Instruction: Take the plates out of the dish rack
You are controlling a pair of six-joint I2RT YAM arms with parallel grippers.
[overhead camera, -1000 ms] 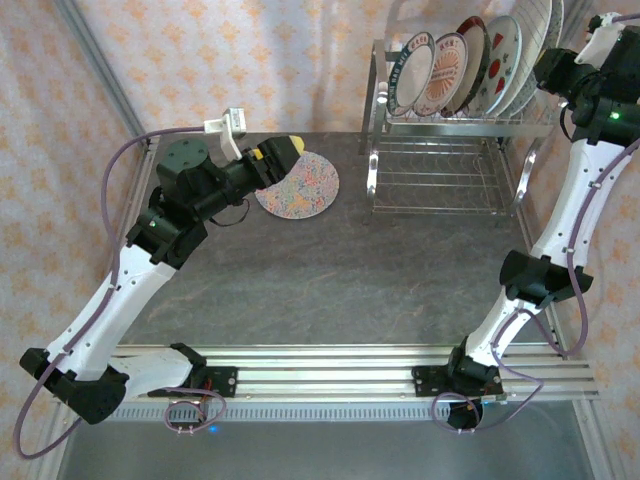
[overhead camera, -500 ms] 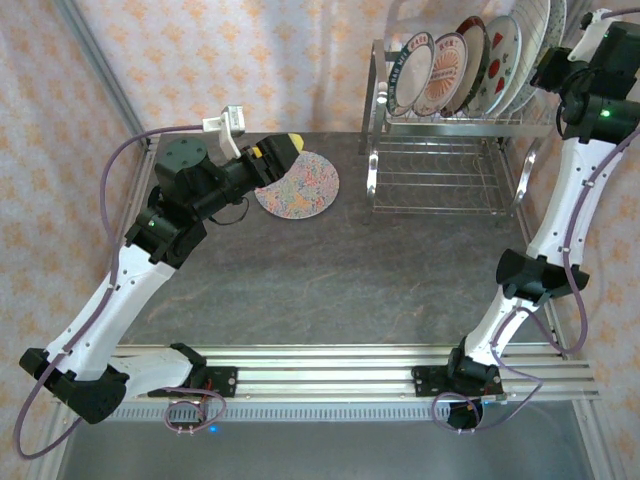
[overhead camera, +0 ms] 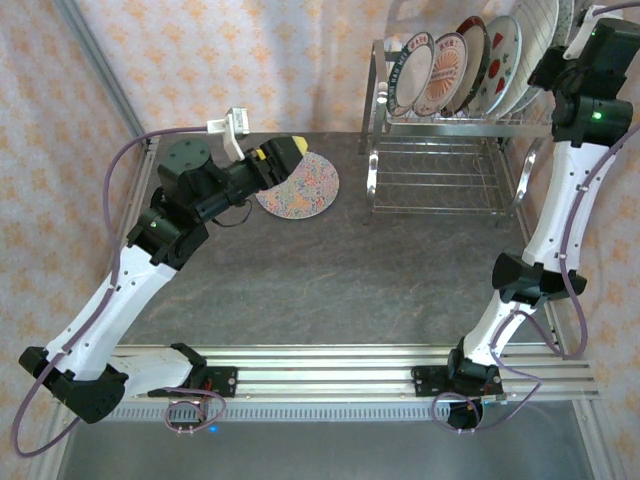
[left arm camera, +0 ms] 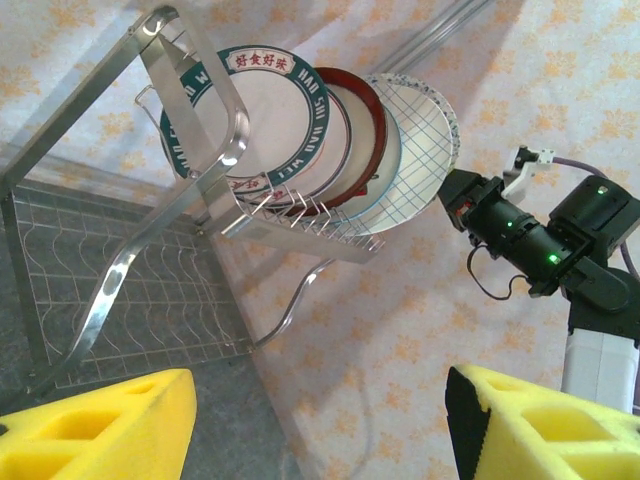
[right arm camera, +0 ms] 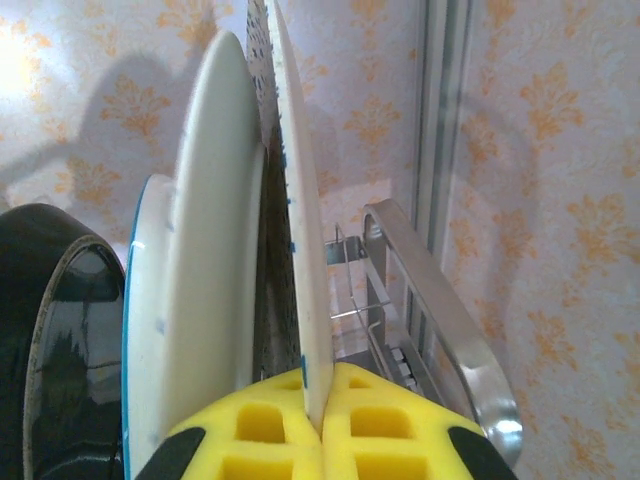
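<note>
The dish rack (overhead camera: pixel 372 150) stands at the back right of the table (overhead camera: pixel 350 280), its long side running left to right along the wallpapered wall. Its slotted upper shelf (overhead camera: pixel 450 122) holds a row of plates on edge, one behind another along that length. They lean slightly, with their faces turned toward the rack's left end. From the left come a teal-and-white plate (overhead camera: pixel 408 75) with lettering on its rim and an orange-centred plate (overhead camera: pixel 442 73). A red-rimmed plate (left arm camera: pixel 368 120) follows, then paler ones, and a speckled grey plate stands last at the right end, beyond a plaid-grid one. The right gripper (right arm camera: pixel 318 400) is up at that end, its yellow pads pressed together on the thin rim of the speckled grey plate, which rises upright and edge-on between them in the right wrist view. Just beside it in that view stand a thicker white plate (right arm camera: pixel 215 250), a blue-edged one and a dark glossy plate (right arm camera: pixel 50 320). A speckled floral plate (overhead camera: pixel 305 188) lies flat, face up, on the table to the left of the rack and well apart from it. The left gripper (overhead camera: pixel 280 153) hangs high over this plate's far-left part, and does not touch it. Its yellow fingers (left arm camera: pixel 95 420) are spread wide with nothing between them, and the wrist points toward the rack.
</note>
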